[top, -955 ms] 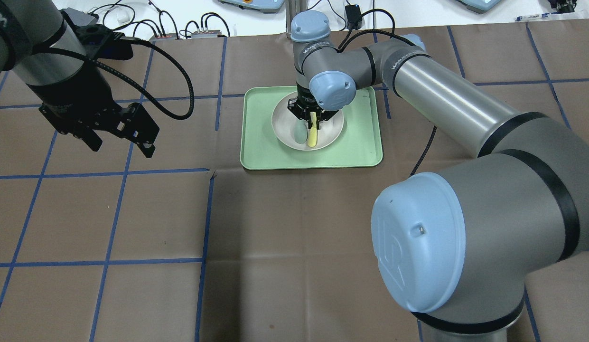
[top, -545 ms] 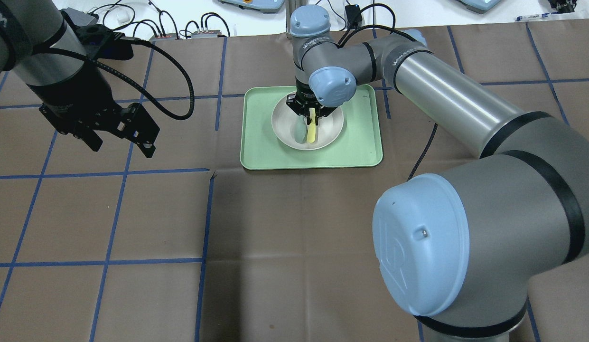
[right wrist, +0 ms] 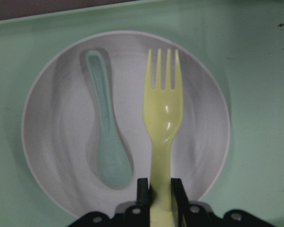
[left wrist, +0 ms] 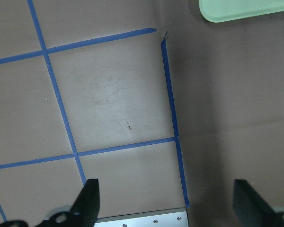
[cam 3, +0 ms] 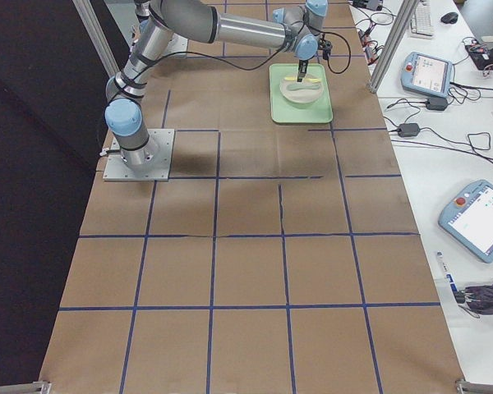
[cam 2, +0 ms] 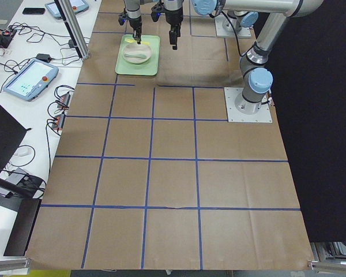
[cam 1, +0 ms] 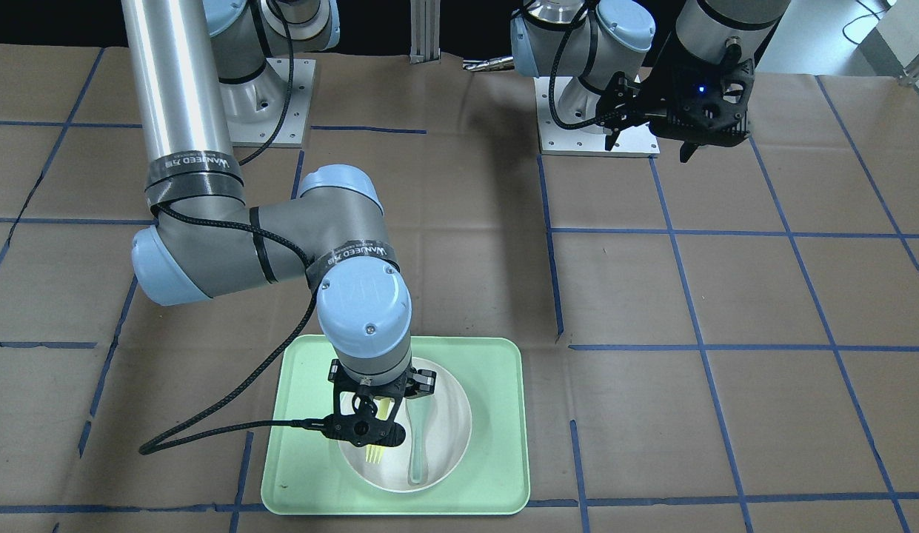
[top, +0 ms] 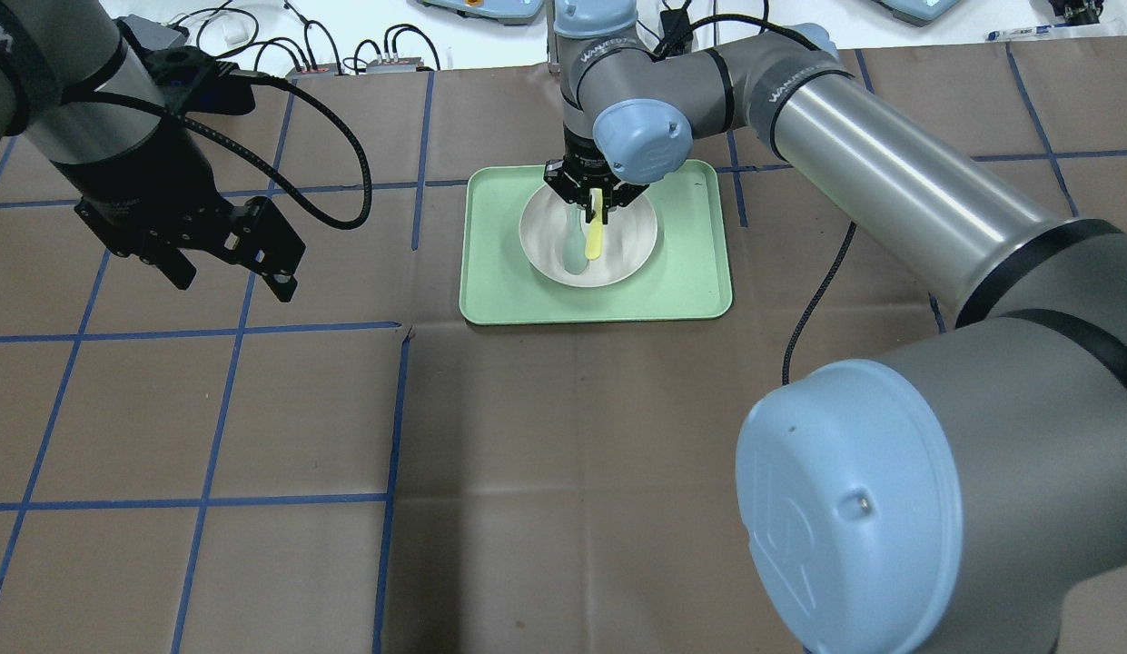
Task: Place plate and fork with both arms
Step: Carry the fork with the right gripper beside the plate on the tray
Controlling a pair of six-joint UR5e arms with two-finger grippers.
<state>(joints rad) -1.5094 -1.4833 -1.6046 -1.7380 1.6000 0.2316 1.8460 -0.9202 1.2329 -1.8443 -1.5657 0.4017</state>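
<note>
Far left: left gripper hangs above the brown-paper table with its blue tape grid, well apart from the tray. Jaws spread wide, nothing between them. The left wrist view shows both black fingers at the bottom corners, bare paper, tape lines and the edge of a white metal plate between them, and a corner of the tray at top right.

Centre: pale green tray lies flat on the table. The off-white plate sits inside it, toward the far half. A grey-green spoon lies in the plate, on its left part, bowl end toward the near side.

Just right of the spoon: yellow fork, pinched at the handle end by the right gripper. Jaws are almost fully closed, one finger on each side of the handle, as the right wrist view shows. The fork is held roughly level over the middle of the plate, tines toward the far side, roughly parallel to the spoon and not touching it. Can't tell whether the tines touch the plate.

Right: the right arm reaches in from the near right corner, across the table, to above the tray's far edge.
</note>
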